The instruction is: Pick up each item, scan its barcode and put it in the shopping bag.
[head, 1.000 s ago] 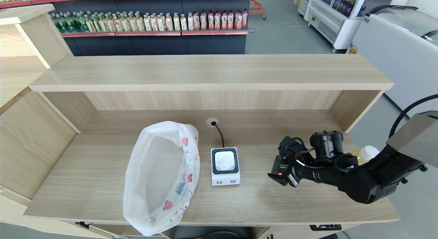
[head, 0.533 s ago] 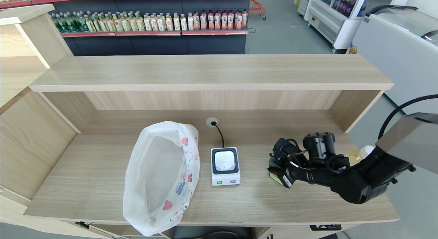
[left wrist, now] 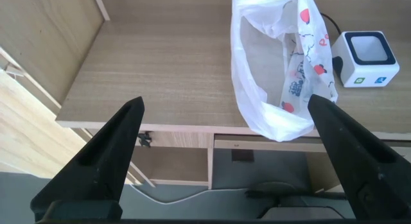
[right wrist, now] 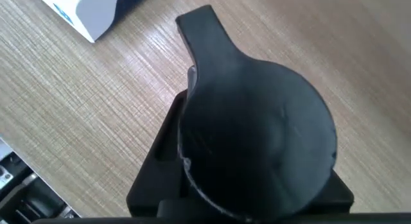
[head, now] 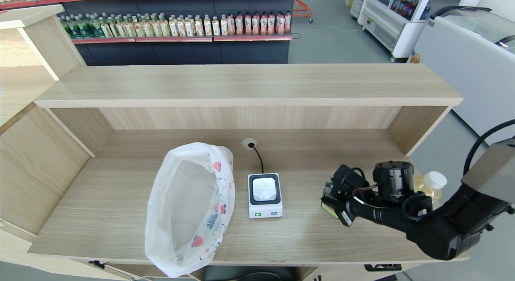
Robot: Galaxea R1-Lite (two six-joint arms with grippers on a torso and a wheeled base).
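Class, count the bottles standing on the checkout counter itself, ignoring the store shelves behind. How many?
1. A white-capped bottle stands at the right end of the counter, just behind the right arm. That arm may hide others.

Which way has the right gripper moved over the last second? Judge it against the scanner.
Yes. The right gripper edged toward the scanner, then drew back; it now sits slightly farther from it, nearer the bottle.
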